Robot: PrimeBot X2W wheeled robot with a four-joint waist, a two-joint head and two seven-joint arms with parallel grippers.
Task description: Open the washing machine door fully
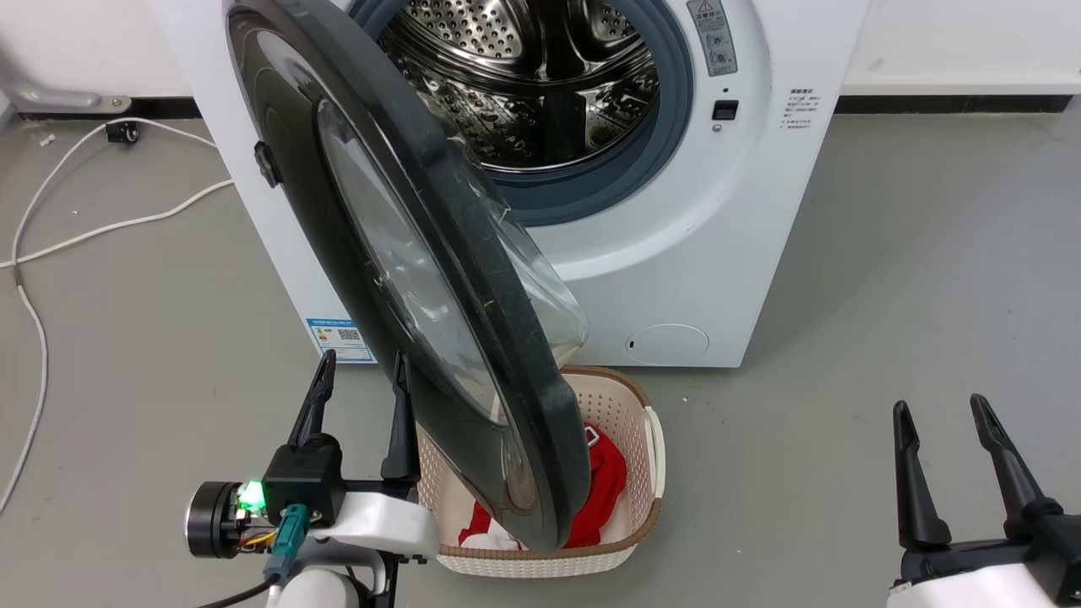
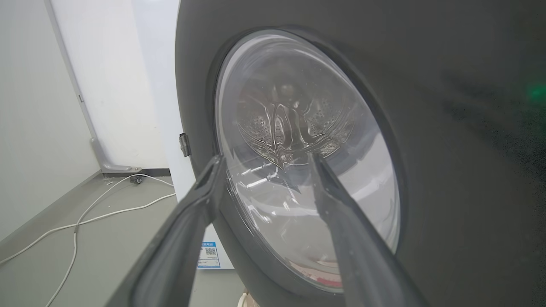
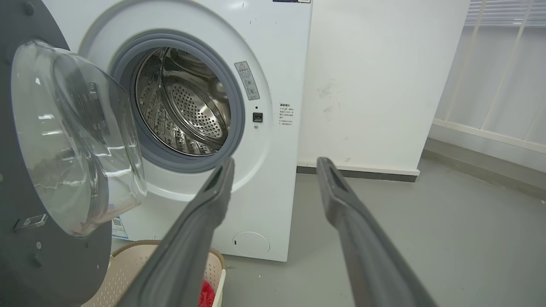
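The left end effector [image 1: 365, 361] is held with its two fingers [image 1: 314, 405] apart, and nothing is gripped between them. It is pointed at the outer face of the washing machine door [image 1: 296, 211], very near it; whether the door is touched cannot be told. The right end effector [image 1: 939, 404] is spread apart and empty, well away from the door. The door is swung partway out from the white machine [image 1: 718, 253], and the steel drum [image 1: 524, 76] is seen behind it. A basket [image 1: 646, 422] with red cloth [image 1: 604, 477] is set on the grey floor [image 1: 887, 295] under the door. A white cable [image 1: 101, 228] is laid on the floor.
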